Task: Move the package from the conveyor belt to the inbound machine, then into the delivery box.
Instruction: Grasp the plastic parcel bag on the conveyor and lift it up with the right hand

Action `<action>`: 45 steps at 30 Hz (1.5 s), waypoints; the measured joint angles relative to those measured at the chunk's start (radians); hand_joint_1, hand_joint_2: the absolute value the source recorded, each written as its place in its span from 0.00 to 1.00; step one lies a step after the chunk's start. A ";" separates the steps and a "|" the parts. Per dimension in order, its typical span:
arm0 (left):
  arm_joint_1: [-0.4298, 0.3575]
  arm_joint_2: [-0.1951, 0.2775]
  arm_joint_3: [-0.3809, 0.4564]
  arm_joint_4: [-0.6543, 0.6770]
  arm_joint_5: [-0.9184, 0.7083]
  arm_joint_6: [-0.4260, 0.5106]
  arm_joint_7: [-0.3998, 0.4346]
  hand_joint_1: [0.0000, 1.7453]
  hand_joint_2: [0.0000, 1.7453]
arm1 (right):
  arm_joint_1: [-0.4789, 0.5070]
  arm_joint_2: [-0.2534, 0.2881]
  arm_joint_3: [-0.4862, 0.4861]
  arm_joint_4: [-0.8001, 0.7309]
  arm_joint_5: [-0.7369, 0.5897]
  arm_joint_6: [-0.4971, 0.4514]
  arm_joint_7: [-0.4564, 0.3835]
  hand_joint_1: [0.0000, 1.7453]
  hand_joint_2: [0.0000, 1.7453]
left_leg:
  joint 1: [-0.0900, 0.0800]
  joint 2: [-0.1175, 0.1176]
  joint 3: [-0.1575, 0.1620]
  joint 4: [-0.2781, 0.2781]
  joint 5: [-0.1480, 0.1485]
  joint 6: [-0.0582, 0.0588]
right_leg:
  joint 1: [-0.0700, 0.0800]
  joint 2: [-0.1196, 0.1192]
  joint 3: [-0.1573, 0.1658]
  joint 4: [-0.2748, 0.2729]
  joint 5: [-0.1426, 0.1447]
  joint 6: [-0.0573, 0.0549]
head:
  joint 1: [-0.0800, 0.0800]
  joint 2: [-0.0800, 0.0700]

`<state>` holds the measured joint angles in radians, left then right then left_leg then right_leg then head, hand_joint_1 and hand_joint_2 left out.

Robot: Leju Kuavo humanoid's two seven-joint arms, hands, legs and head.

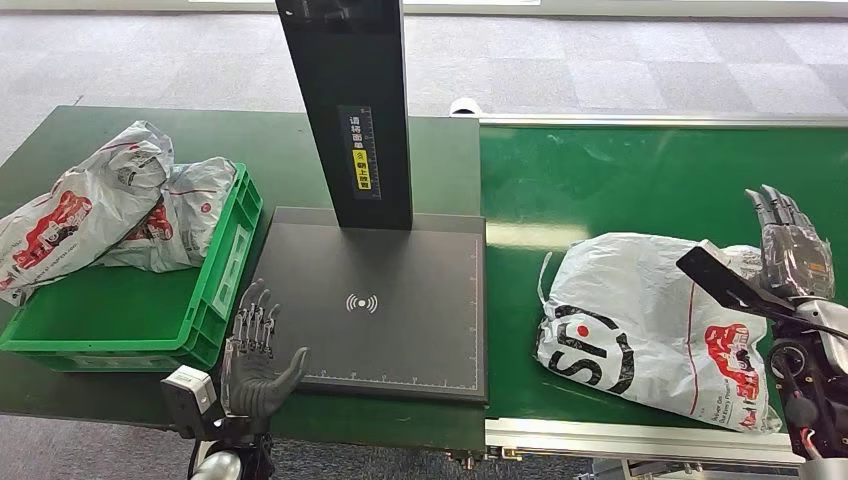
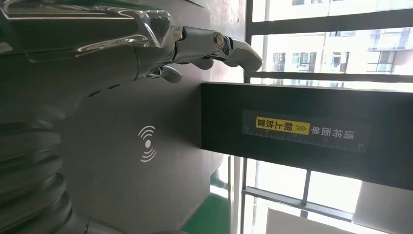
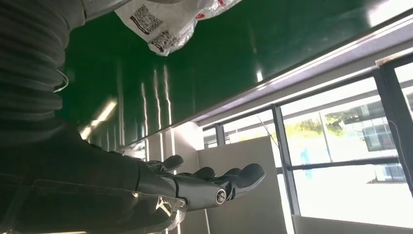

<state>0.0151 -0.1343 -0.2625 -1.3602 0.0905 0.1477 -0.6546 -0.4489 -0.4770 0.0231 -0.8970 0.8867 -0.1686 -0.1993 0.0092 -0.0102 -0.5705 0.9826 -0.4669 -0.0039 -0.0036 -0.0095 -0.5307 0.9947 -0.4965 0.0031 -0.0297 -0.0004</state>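
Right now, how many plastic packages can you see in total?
3. One package lies on the conveyor belt, beside the right hand. Two packages lie in the green box. Others may be hidden underneath.

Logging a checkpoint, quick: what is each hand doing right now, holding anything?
Left hand: open, holding nothing, at the near edge of the inbound machine.
Right hand: open, holding nothing, beside the package on the conveyor belt.
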 joint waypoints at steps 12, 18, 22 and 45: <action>-0.021 0.000 -0.018 0.021 0.011 -0.009 0.001 0.00 1.00 | -0.126 0.056 0.069 0.402 -0.009 0.106 0.019 0.00 1.00 | 0.000 0.000 0.000 0.000 0.000 0.000 | 0.000 0.000 0.000 0.000 0.000 0.000 | 0.000 0.000; -0.024 0.002 -0.024 0.026 0.014 -0.010 0.001 0.00 1.00 | -0.141 0.086 0.078 0.483 -0.012 0.143 0.056 0.00 1.00 | 0.000 0.000 0.000 0.000 0.000 0.000 | 0.000 0.000 0.000 0.000 0.000 0.000 | 0.000 0.000; -0.023 0.003 -0.024 0.025 0.015 -0.005 0.006 0.00 1.00 | -0.140 0.101 0.080 0.510 -0.024 0.157 0.065 0.00 1.00 | 0.000 0.000 0.000 0.000 0.000 0.000 | 0.000 0.000 0.000 0.000 0.000 0.000 | 0.000 0.000; -0.012 0.007 -0.023 0.015 0.006 -0.001 0.014 0.00 1.00 | -0.129 0.111 0.073 0.550 -0.069 0.190 0.053 0.00 1.00 | 0.000 0.000 0.000 0.000 0.000 0.000 | 0.000 0.000 -0.001 0.000 0.000 0.000 | 0.000 0.000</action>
<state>0.0029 -0.1274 -0.2857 -1.3449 0.0962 0.1469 -0.6403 -0.5775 -0.3660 0.0958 -0.3466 0.8182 0.0217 -0.1463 0.0092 -0.0106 -0.5709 0.9827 -0.4668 -0.0038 -0.0037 -0.0095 -0.5312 0.9947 -0.4966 0.0031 -0.0297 -0.0004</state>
